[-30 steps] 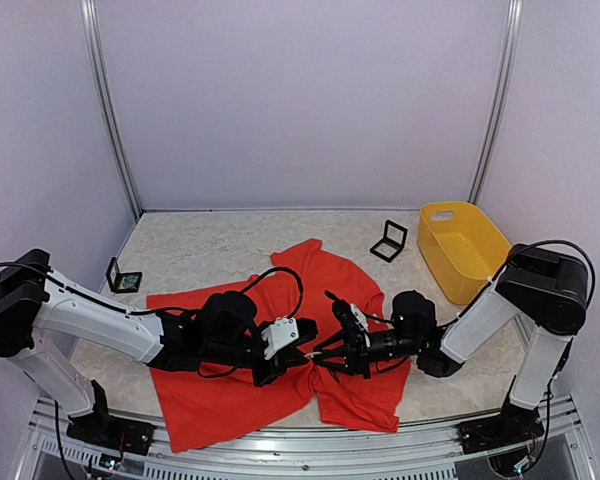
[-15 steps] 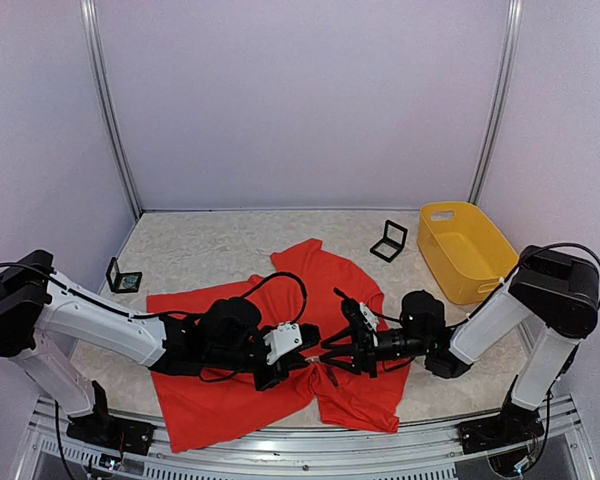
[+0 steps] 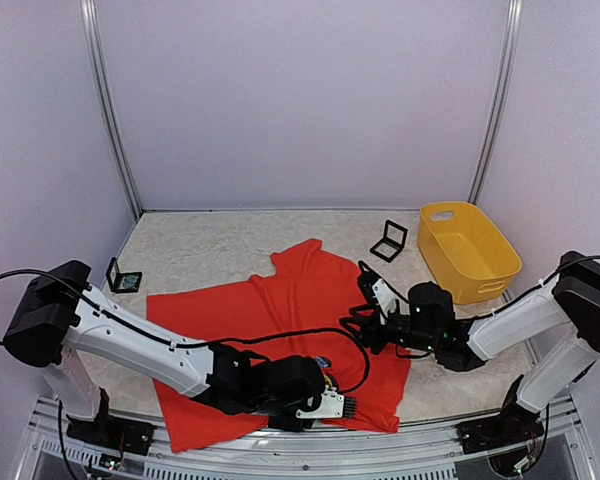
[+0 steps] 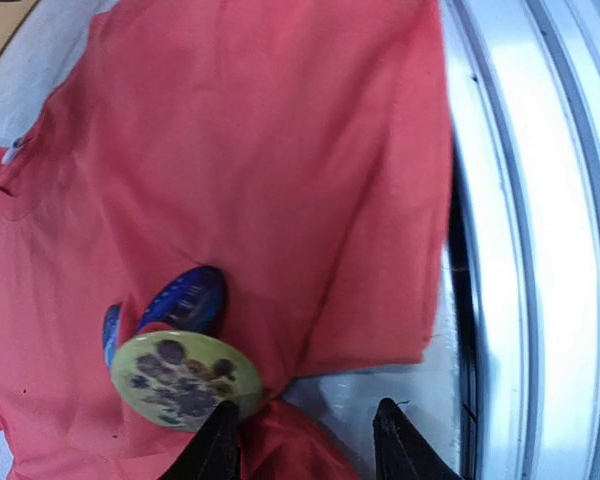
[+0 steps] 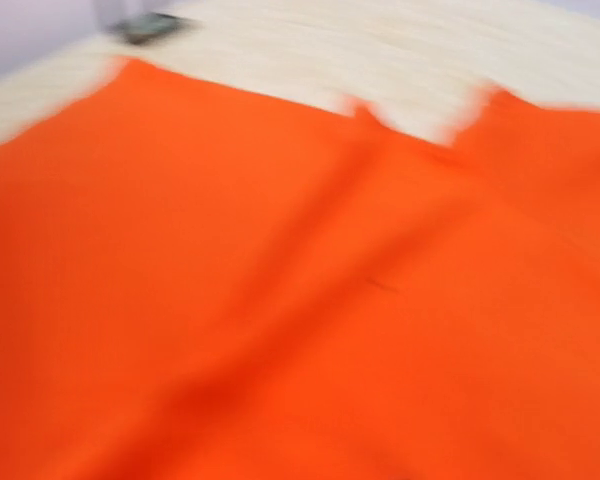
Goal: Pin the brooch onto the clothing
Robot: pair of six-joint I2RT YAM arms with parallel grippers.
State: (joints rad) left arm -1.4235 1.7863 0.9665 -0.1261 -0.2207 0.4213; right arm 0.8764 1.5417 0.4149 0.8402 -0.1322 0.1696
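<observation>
Pale speckled table (image 3: 210,250), red-orange T-shirt (image 3: 280,300) spread across it; paw-print brooch (image 4: 175,378) lying on the cloth near the hem, fastening unconfirmed; left fingers (image 4: 218,450) parted beside it, clasping nothing; right fingers (image 3: 363,325) partly open.

Count on bench:
T-shirt (image 3: 280,300): 1.
Round badges: 2, paw-print badge (image 4: 175,378) and blue badge (image 4: 185,298).
Yellow basket (image 3: 477,287): 1.
Black cases: 2, 9 o'clock case (image 3: 123,278) and 1 o'clock case (image 3: 388,240).
</observation>
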